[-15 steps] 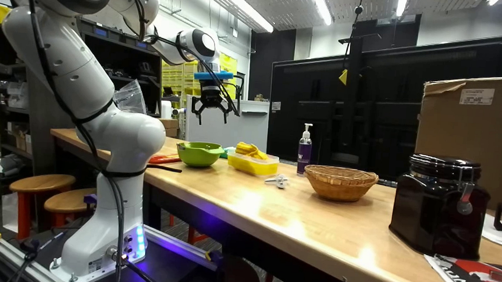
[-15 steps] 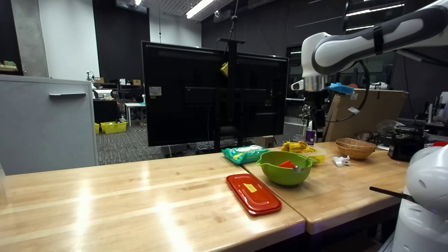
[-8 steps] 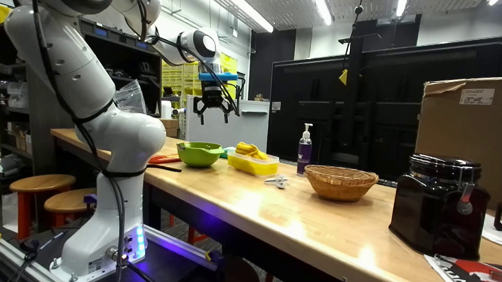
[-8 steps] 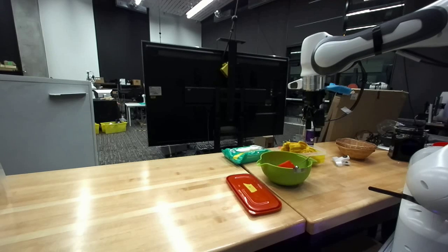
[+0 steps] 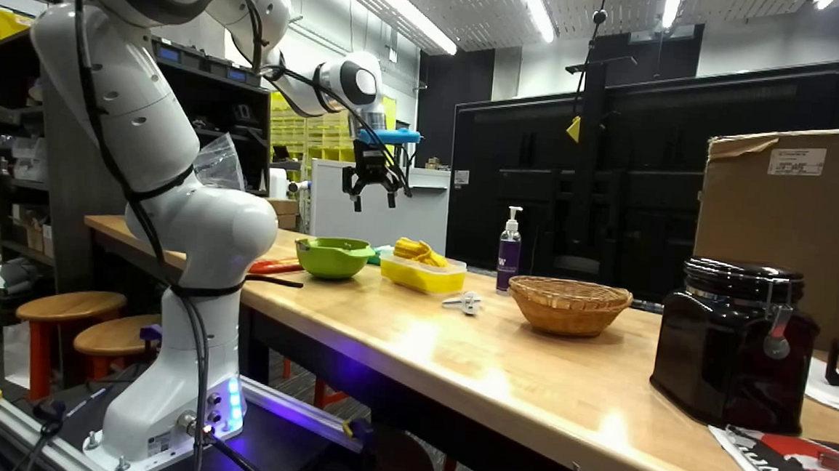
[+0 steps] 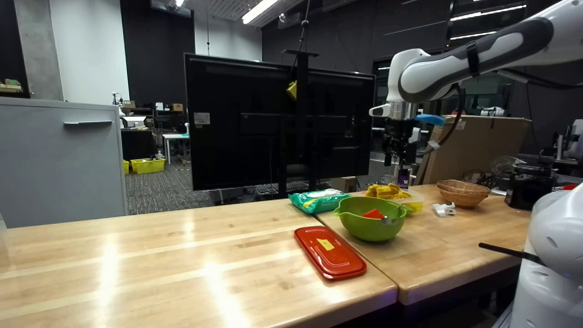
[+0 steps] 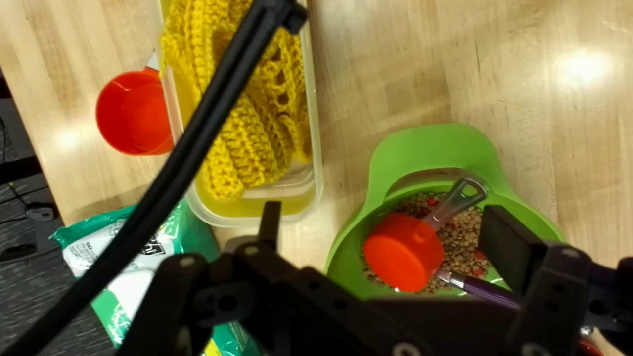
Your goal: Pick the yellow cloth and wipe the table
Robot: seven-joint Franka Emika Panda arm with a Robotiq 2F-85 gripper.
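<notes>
The yellow crocheted cloth [image 7: 252,148] lies bunched in a clear container with a yellow base [image 7: 318,183]. The cloth [image 5: 418,251] [image 6: 386,191] and container [image 5: 421,276] [image 6: 416,203] show in both exterior views, on the wooden table [image 5: 528,366]. My gripper [image 5: 374,205] is open and empty, well above the table. In the wrist view its fingers stand wide apart, and the gripper [image 7: 388,226] appears over the green bowl [image 7: 435,146], with the cloth beyond its left finger [image 7: 270,222]. A black cable crosses part of the cloth there.
The bowl holds lentils, a red cup [image 7: 403,252] and a purple handle [image 7: 487,291]. Near the container are another red cup [image 7: 133,113], a wipes pack [image 6: 319,201], a pump bottle [image 5: 508,255] and a white object [image 5: 468,302]. A basket [image 5: 568,308], jar [image 5: 736,357] and red lid [image 6: 330,255] also stand about.
My gripper has moved to the right in the exterior view with the arm base, toward the container, and has turned somewhat. The cloth and other objects have not moved.
</notes>
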